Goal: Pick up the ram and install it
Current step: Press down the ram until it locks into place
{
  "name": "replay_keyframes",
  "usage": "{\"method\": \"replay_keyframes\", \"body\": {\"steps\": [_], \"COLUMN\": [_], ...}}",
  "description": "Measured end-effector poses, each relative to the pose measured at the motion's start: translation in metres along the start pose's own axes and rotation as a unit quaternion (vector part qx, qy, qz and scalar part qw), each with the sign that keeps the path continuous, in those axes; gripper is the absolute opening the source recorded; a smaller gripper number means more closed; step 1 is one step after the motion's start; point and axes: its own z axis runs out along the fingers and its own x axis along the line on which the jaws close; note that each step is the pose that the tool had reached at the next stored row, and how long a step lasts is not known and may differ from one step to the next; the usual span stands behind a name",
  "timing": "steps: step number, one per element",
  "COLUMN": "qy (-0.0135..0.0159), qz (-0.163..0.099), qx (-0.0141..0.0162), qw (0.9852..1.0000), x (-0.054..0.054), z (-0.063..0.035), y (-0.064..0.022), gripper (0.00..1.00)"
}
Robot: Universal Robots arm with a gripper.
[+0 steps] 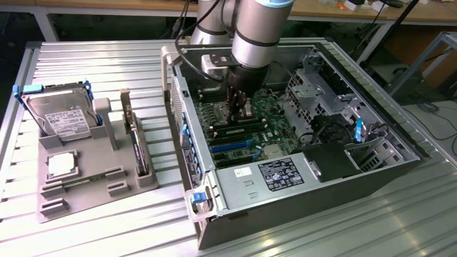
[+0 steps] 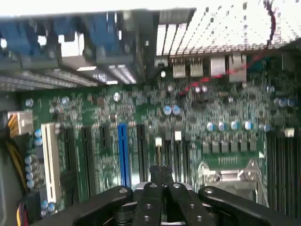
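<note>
Black gripper (image 2: 162, 188) fingers are pressed together low over the motherboard (image 2: 141, 117); whether they pinch the ram I cannot tell. A misaligned push could jam the slot.

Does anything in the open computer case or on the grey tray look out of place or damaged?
Nothing stands out. The black claw hangs low over the green motherboard inside the open grey metal computer case; the silver boxy hard drive sits in its grey plastic tray.
</note>
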Motion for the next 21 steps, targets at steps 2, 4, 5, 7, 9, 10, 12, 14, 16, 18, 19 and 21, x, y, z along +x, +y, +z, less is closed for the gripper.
{"method": "replay_keyframes", "body": {"steps": [2, 4, 5, 7, 9, 10, 12, 14, 16, 18, 19, 21], "qy": [-0.0001, -0.0001, -0.0001, -0.0001, -0.0001, -0.0001, -0.0001, 0.0000, 0.0000, 0.0000, -0.0001, 0.0000], "qz": [0.000, 0.000, 0.000, 0.000, 0.000, 0.000, 0.000, 0.000, 0.000, 0.000, 0.000, 0.000], "qx": [0.0000, 0.0000, 0.0000, 0.0001, 0.0000, 0.0000, -0.0003, -0.0005, -0.0005, -0.0006, -0.0006, -0.0006], "qw": [1.0000, 1.0000, 1.0000, 1.0000, 1.0000, 1.0000, 1.0000, 1.0000, 1.0000, 1.0000, 1.0000, 1.0000], "x": [0.000, 0.000, -0.001, -0.001, -0.001, -0.001, -0.001, -0.001, -0.001, -0.001, -0.001, -0.001], "z": [-0.0001, -0.0003, -0.0004, -0.0005, -0.0007, -0.0008, -0.0099, -0.0188, -0.0279, -0.0373, -0.0418, -0.0628], "y": [-0.0113, -0.0235, -0.0305, -0.0404, -0.0535, -0.0583, -0.0640, -0.0652, -0.0660, -0.0668, -0.0673, -0.0689], "gripper": [0.11, 0.11, 0.11, 0.11, 0.11, 0.11, 0.11, 0.11, 0.11, 0.11, 0.11, 0.11]}}
